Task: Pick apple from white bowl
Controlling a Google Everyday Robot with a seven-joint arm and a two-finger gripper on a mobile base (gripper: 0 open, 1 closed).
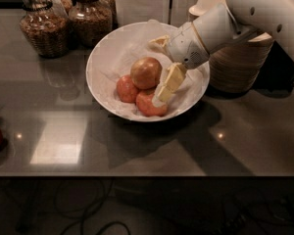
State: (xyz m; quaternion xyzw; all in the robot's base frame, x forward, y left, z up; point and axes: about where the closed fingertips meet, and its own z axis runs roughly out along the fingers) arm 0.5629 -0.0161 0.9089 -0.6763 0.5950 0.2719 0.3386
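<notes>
- Dark worktop (pixel 137 151) carries the white bowl (pixel 102 75), paper-lined.
- Apple (pixel 146 72) sits atop smaller red apples (pixel 127 88), so it is likely the easiest to reach.
- Tool (pixel 159 68) reaches into the bowl beside it, fingers (pixel 169 81) spread, holding nothing.

Dark glossy countertop (pixel 137 153) with pale light reflections, glass jars (pixel 44 33) at back, white cabinet panels (pixel 142 4) behind, cables (pixel 104 224) below.

A smooth white arm (pixel 264 9) dotted with small dark holes is being shown, narrowing past a thin tan ring into a light grey wrist (pixel 188 45). The gripper (pixel 159 68), over the white bowl (pixel 103 67), is being seen with two blocky pale yellow fingers (pixel 170 80) spread apart.
</notes>
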